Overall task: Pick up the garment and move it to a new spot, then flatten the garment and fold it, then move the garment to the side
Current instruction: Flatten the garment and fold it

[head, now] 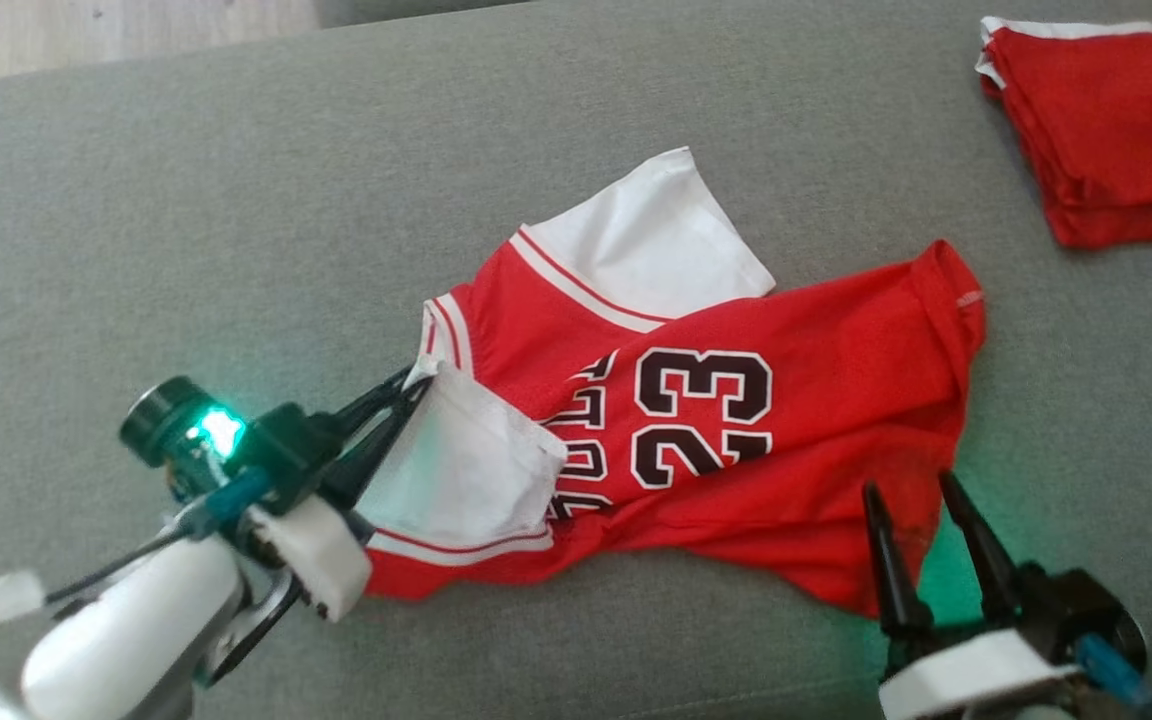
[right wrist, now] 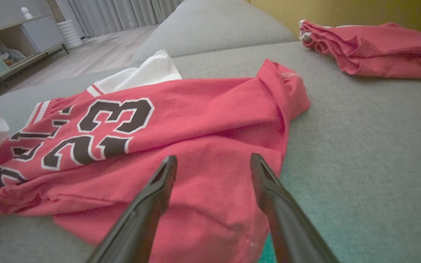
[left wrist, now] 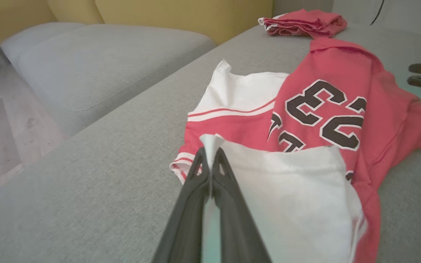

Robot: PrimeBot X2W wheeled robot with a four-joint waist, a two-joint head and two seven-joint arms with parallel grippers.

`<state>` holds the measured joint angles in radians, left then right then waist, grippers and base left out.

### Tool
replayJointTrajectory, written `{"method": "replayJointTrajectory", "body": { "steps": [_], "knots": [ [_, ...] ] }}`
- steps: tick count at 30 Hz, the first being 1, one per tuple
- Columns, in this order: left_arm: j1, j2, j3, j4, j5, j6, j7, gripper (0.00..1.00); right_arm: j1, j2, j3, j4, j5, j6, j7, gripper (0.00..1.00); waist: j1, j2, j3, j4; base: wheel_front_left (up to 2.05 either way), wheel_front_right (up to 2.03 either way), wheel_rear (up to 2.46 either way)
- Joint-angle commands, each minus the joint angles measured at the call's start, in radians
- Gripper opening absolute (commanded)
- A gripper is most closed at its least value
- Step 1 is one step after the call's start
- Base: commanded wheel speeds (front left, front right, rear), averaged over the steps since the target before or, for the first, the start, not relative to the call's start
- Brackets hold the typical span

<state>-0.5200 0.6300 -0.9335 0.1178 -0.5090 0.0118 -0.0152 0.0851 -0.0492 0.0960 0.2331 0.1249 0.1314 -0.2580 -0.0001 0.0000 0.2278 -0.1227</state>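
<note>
Red jersey [head: 816,400], black 23 on its face, sprawled crumpled mid-seat on the grey sofa [head: 236,200], far sleeve [head: 656,240] in white spread flat toward the back. Left gripper [head: 416,385] clenched on the tip of the near sleeve [head: 466,470], white cloth pinched between dark fingers pressed together. Right gripper [head: 909,490] released, fingers spread wide, poised at the jersey's red hem edge; contact with the fabric impossible to tell. Folded red garment [head: 1106,130] well apart, toward the seat's far right corner.
</note>
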Motion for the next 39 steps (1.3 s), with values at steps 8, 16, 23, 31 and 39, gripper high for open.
{"method": "replayJointTrajectory", "body": {
  "steps": [8,16,23,31,39],
  "knots": [
    [0.028,0.115,0.087,-0.149,0.003,0.065,-0.02,0.0,0.056,-0.044,0.004,-0.033,0.016,-0.001,-0.004,1.0,0.0001,0.0,-0.001,0.01,0.0,0.0,0.0],
    [0.048,0.137,0.092,-0.194,-0.003,0.09,-0.011,0.0,0.041,-0.036,-0.008,0.042,0.032,-0.001,-0.004,1.0,0.0001,0.0,-0.009,0.016,0.0,0.0,0.0],
    [0.042,0.159,0.098,-0.212,0.0,0.098,-0.002,0.0,0.011,-0.03,-0.014,0.119,0.048,-0.001,-0.004,1.0,0.0001,0.0,-0.012,0.022,0.0,0.0,0.0],
    [0.046,0.172,0.098,-0.22,-0.004,0.104,0.004,0.0,0.001,-0.022,-0.006,0.137,0.064,-0.001,-0.004,0.44,0.0001,0.0,-0.016,0.021,0.0,0.0,0.0],
    [0.054,0.178,0.096,-0.219,-0.012,0.108,0.002,0.0,-0.004,-0.022,0.005,0.155,0.077,-0.001,-0.004,0.0,0.0001,0.0,-0.032,0.018,0.0,0.0,0.0]
  ]
}}
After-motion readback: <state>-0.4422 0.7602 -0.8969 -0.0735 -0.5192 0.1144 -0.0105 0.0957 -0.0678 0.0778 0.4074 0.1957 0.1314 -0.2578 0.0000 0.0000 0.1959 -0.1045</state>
